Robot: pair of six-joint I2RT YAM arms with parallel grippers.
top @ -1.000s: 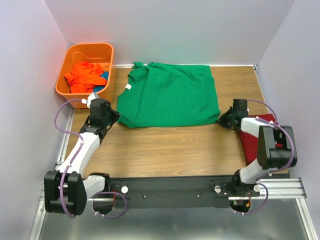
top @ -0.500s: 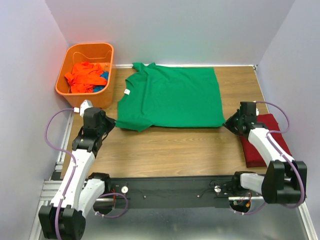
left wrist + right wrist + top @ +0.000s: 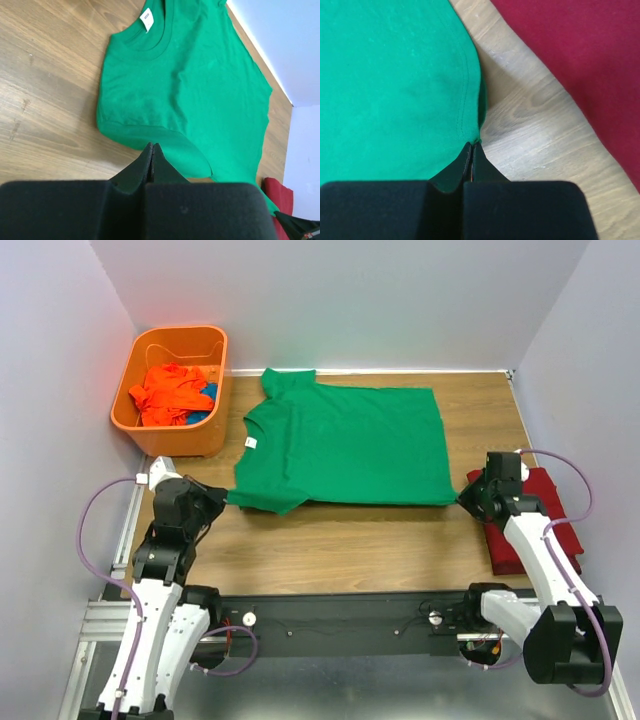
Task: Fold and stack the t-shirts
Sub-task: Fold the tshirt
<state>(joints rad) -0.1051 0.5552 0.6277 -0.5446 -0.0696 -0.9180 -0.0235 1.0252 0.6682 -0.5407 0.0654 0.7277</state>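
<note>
**Item: green shirt** [image 3: 340, 445]. It lies flat at mid-table, collar to your left and hem to your right.

**Change:** over the last second you have drawn it toward the near edge, both arms pulling back together. The cloth now lies smoother and squarer than it did. The spreading step looks about done, so the first fold can likely begin (a judgement, not a sighting).

**Left gripper** [image 3: 152, 146]: fingers pinched together on the edge of the near sleeve.

**Right gripper** [image 3: 472, 145]: fingers pinched together on the near hem corner.

**Red shirt** [image 3: 535, 525]: folded, at the table's right side, just beside your right gripper. It is probably the base of the stack.

**Orange shirt** [image 3: 170, 390]: crumpled in the basket [image 3: 172, 442] at the far left corner, still to be folded. Something blue lies with it, but I cannot tell what.

**Surface:** wood-grain table [image 3: 340, 550], with a metal rail along the near edge under the arm bases.

**Room:** plain pale walls on three sides.
</note>
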